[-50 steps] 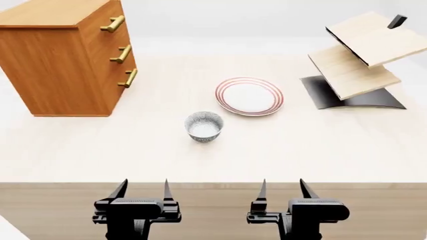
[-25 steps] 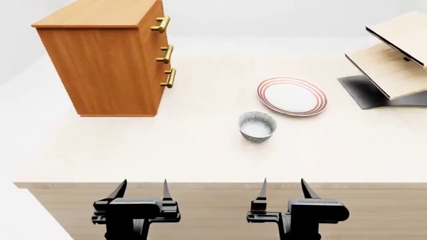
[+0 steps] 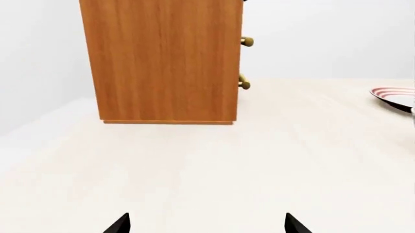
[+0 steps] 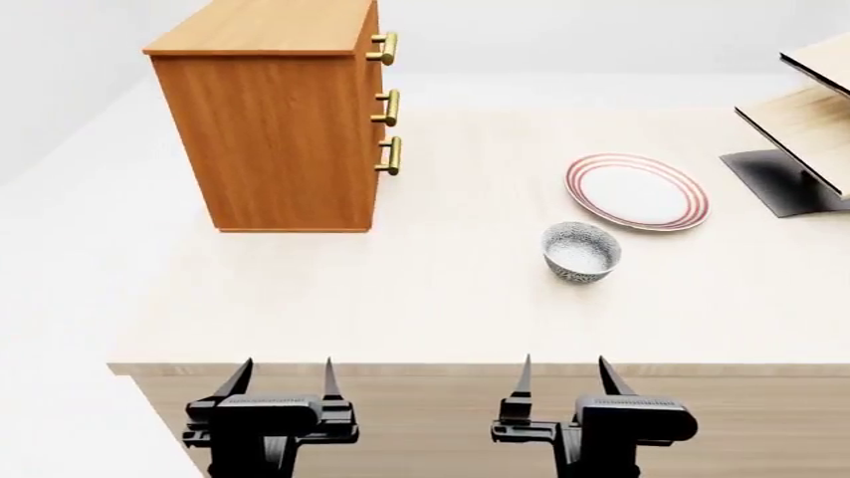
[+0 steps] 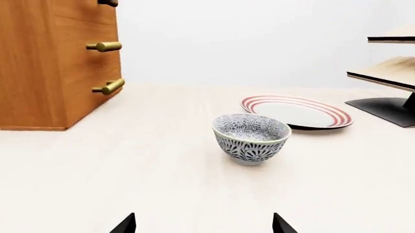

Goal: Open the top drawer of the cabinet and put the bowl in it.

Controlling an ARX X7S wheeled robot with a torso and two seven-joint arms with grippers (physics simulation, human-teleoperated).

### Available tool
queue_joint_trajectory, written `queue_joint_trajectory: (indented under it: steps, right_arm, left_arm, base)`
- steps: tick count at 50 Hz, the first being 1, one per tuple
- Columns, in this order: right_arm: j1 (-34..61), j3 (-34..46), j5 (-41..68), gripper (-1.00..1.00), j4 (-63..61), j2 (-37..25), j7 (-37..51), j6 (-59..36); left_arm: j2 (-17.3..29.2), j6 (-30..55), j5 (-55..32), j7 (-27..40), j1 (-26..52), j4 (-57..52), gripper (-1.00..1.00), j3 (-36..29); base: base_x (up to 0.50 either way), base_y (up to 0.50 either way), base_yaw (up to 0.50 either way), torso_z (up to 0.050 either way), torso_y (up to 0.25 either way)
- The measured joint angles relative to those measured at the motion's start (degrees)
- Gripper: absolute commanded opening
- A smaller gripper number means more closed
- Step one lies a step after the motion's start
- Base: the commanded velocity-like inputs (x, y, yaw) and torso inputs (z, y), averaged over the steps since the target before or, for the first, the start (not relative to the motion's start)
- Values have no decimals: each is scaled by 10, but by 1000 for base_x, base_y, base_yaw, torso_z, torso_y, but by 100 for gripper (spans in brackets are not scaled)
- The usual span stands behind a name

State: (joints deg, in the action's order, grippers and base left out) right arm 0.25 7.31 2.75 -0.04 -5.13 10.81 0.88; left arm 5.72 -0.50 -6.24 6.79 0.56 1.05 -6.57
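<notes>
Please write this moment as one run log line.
phase: approach | top drawer: closed | bowl: on table, beside plate | left gripper: open, empty | right gripper: open, empty

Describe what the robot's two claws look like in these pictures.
Both are matte black. In the head view the left claw and right claw each show a blocky, ribbed-looking body with two thin, tapering fingers ending in sharp points. No cables, markings or coloured parts are visible. In the wrist views only the dark pointed fingertips show.

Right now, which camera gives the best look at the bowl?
The right wrist view: the bowl sits close and central, pattern clear. The head view shows it smaller, from above. In the left wrist view it is barely visible at the frame edge.
</notes>
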Motion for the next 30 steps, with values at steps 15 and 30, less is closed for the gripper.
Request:
queue_joint_trajectory:
  steps: [15,30]
  right_arm:
    - [2,5,13,100,-23,-12,13,-12]
    - [232,-17,19,100,-259,-72,14,-347]
  left_arm:
    - [12,16,-16,19,20,-13,100,7]
    - [89,89,-28,132,314,167,100,134]
  base:
    - [0,0,0,0,0]
    - [0,0,0,0,0]
